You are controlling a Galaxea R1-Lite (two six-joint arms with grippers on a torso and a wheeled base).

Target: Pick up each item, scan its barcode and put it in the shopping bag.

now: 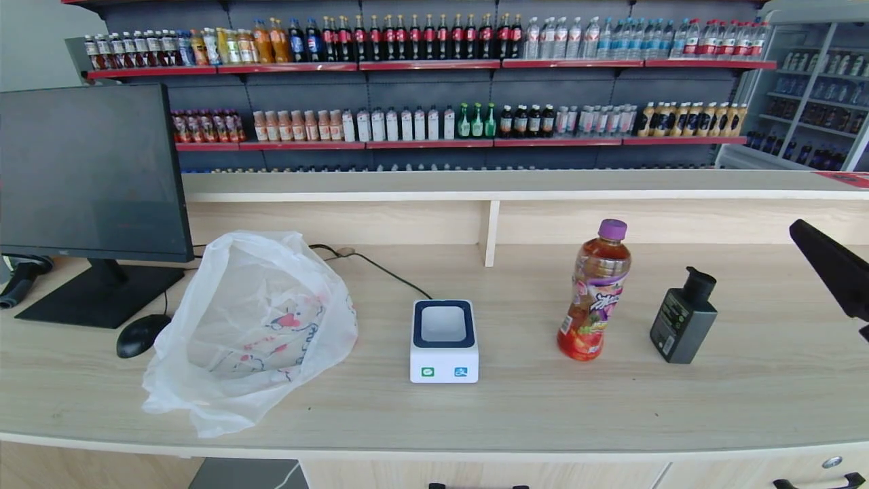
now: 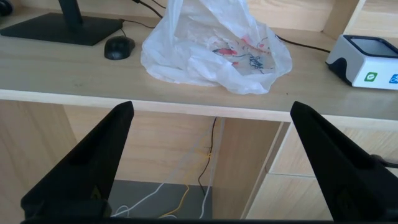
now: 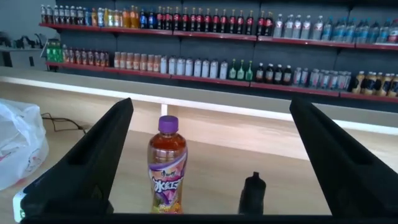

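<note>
A white plastic shopping bag [image 1: 251, 326] lies open on the left of the wooden counter [image 1: 516, 407]. The white scanner box [image 1: 444, 333] stands in the middle. Right of it is a red tea bottle [image 1: 596, 299] with a purple cap, then a dark pump bottle [image 1: 682, 316]. My right gripper [image 1: 835, 272] hangs at the counter's right end, open and empty [image 3: 211, 102], facing the tea bottle [image 3: 168, 165] and the pump bottle [image 3: 252, 193] from a distance. My left gripper [image 2: 211, 109] is open, below the counter's front edge, in front of the bag [image 2: 214, 46].
A monitor [image 1: 91, 176] on its stand, a black mouse [image 1: 139, 335] and a handheld scanner [image 1: 24, 278] occupy the far left. A cable [image 1: 380, 268] runs behind the scanner box. A raised ledge [image 1: 516, 183] borders the back; drink shelves stand beyond.
</note>
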